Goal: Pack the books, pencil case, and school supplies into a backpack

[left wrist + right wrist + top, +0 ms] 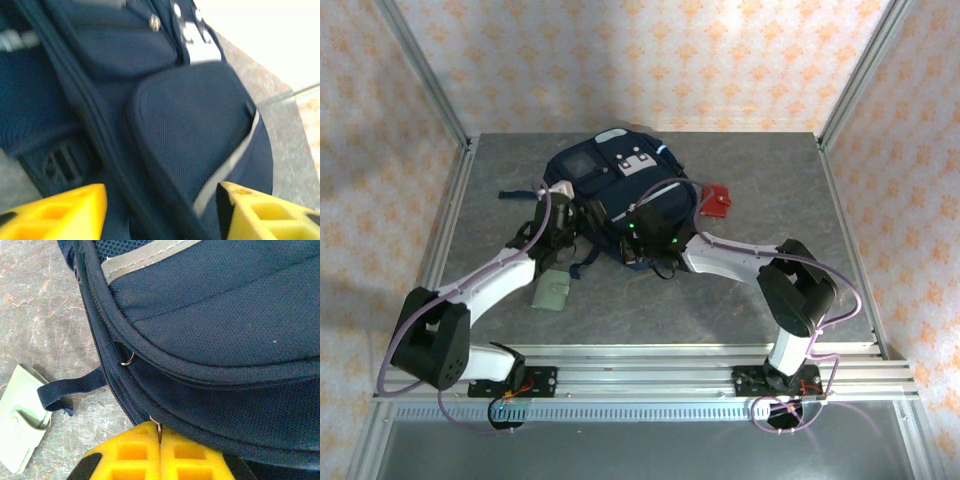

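Note:
The navy backpack (615, 190) lies in the middle of the table with its white and light-blue patches facing up. My left gripper (558, 225) is at its left side; in the left wrist view its yellow fingers (60, 210) stand apart, open (162, 215), with dark backpack fabric (190, 130) and a grey stripe between them, nothing gripped. My right gripper (160, 432) is at the pack's near edge, shut on a thin metal zipper pull (158, 424). A small red square (715, 200) lies right of the pack. A pale green wallet (552, 292) lies near the left arm. The books and pencil case are hidden.
A dark strap (70, 390) trails from the pack onto the grey table (740, 290), close to the pale green wallet (22, 417). Metal frame posts stand at the table's back corners, and a rail runs along the near edge (640, 375).

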You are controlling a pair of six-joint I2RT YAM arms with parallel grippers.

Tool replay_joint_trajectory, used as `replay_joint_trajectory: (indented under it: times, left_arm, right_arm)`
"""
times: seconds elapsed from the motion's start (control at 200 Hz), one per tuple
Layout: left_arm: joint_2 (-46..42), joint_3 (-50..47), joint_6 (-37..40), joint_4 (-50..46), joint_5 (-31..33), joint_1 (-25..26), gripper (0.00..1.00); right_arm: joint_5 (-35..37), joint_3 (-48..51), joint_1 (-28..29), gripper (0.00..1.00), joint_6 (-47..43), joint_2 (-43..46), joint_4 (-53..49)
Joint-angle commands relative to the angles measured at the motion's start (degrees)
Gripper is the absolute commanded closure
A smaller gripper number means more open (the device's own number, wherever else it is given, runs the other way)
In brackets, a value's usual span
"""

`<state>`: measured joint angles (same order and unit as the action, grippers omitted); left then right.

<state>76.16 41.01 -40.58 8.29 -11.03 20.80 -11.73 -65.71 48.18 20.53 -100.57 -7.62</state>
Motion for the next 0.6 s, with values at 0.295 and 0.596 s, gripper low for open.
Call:
replay_joint_trajectory:
  times: [0.295,0.596]
  left_arm:
    - [8.3,-2.1,-9.2,15.3,3.5,6.4,0.34]
    - [12.7,2.1,-6.1,13.4,4.7,5.5,1.00]
  right_arm:
    - [-2.4,-1.5,0.0,1.00,0.8,0.4,4.7]
    - [-0.1,-2.0,-0.7,1.00,-0.9,1.1,-1.1]
